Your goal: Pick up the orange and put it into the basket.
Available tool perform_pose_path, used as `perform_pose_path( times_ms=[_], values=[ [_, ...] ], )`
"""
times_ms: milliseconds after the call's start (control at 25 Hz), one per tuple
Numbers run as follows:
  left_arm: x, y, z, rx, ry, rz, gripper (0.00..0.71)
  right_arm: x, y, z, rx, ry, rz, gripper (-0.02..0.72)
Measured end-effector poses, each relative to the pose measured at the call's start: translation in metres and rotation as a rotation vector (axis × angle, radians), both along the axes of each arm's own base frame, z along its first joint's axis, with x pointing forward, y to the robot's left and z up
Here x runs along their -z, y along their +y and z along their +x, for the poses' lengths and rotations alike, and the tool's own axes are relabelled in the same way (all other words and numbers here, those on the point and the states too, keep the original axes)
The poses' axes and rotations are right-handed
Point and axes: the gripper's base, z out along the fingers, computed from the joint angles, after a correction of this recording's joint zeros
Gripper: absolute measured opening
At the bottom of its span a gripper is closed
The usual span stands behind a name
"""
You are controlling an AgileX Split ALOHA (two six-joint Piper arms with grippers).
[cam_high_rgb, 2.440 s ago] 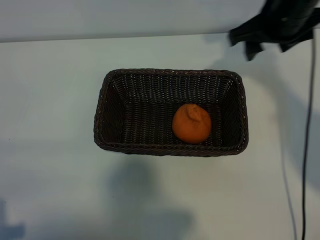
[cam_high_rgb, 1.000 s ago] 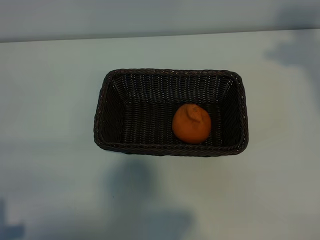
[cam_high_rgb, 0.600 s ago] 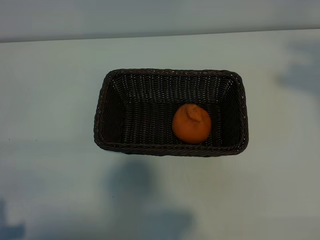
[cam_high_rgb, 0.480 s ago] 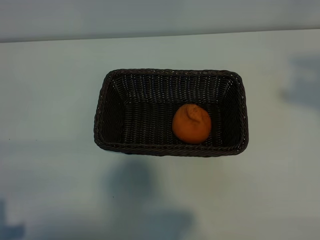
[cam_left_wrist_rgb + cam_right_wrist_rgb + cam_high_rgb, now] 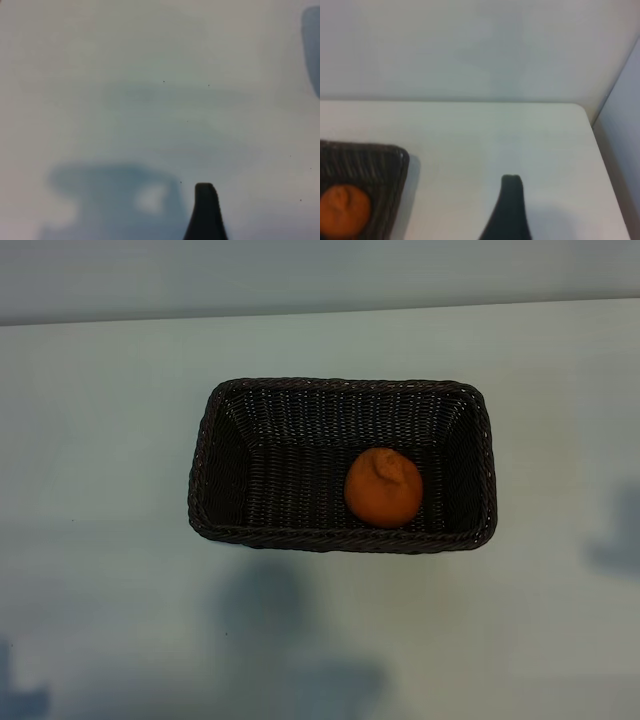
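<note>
The basket [image 5: 340,465] sits near the middle of the table [image 5: 100,440], a little toward its far edge, its long sides running parallel to that edge. It is a rectangular piece of dark brown wicker, tightly woven in fine horizontal rows, with walls that slope inward to a smaller flat floor and a thicker braided rim around the top. The orange [image 5: 383,487] lies inside it on the woven floor, in the right half and close to the near wall, resting free with nothing touching it from above. Its skin is matte and faintly pebbled, and a knobby raised stem end with creases shows on its upper side. The table is a smooth, pale, matte surface with soft grey shadows along its near edge and at its right edge. In the right wrist view a corner of the basket [image 5: 365,175] and the orange [image 5: 344,210] appear at one side, while a single dark, smooth, round-tipped finger of the right gripper [image 5: 507,210] stands over bare table, well apart from the basket; its fingers are spread wide and hold nothing. In the left wrist view one similar dark finger of the left gripper [image 5: 206,212] hangs above plain table with its own blurred shadow beside it; these fingers are also spread wide and empty.
</note>
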Motion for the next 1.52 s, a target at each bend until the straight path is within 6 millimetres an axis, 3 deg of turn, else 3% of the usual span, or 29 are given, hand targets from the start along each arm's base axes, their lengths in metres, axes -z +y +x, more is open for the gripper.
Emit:
perform_pose_path(
  times_ms=[360,840,1240,1520],
  values=[
    [0.000,0.000,0.000,0.003,0.001,0.004,0.551,0.049,0.003,-0.021,0.000,-0.034,-0.006,0.597],
    [0.000,0.000,0.000,0.003,0.001,0.004,0.551,0.111,0.005,-0.032,0.005,-0.053,0.023,0.597],
    [0.000,0.000,0.000,0.003,0.001,0.004,0.551,0.140,0.004,-0.026,0.003,0.040,0.035,0.597],
    [0.000,0.000,0.000,0.003,0.001,0.004,0.551,0.145,0.005,-0.027,-0.006,0.093,0.044,0.588]
  ],
)
